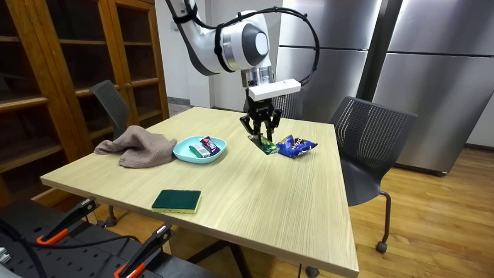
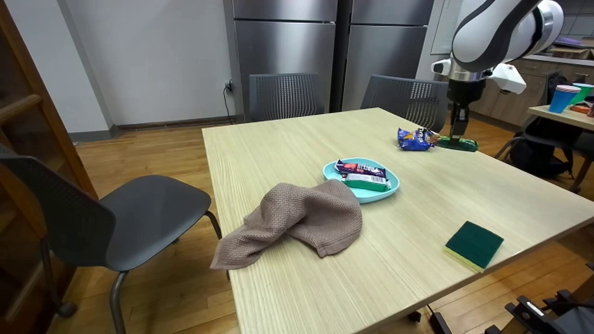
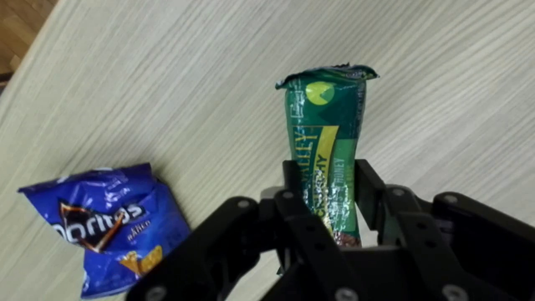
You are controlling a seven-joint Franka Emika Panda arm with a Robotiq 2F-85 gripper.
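Observation:
My gripper [image 3: 327, 169] is shut on a green granola bar [image 3: 328, 113], with a finger against each long side. The bar's lower end is hidden by the gripper. In both exterior views the bar [image 1: 269, 147] [image 2: 459, 144] hangs at the fingertips and appears raised above the table. A blue Doritos bag [image 3: 125, 225] lies on the table beside it, to the left in the wrist view; it also shows in both exterior views [image 1: 295, 146] [image 2: 414, 139]. A light blue bowl [image 1: 180, 153] [image 2: 393, 184] holds a purple bar [image 1: 210, 144] and a green and white bar [image 2: 366, 182].
A brown towel [image 1: 144, 146] [image 2: 301, 215] lies crumpled beside the bowl. A green and yellow sponge [image 1: 176, 200] [image 2: 474, 243] lies near a table edge. Grey chairs [image 1: 370, 146] [image 2: 148, 218] stand around the wooden table [image 1: 270, 200]. Fridges [image 1: 324, 77] stand behind.

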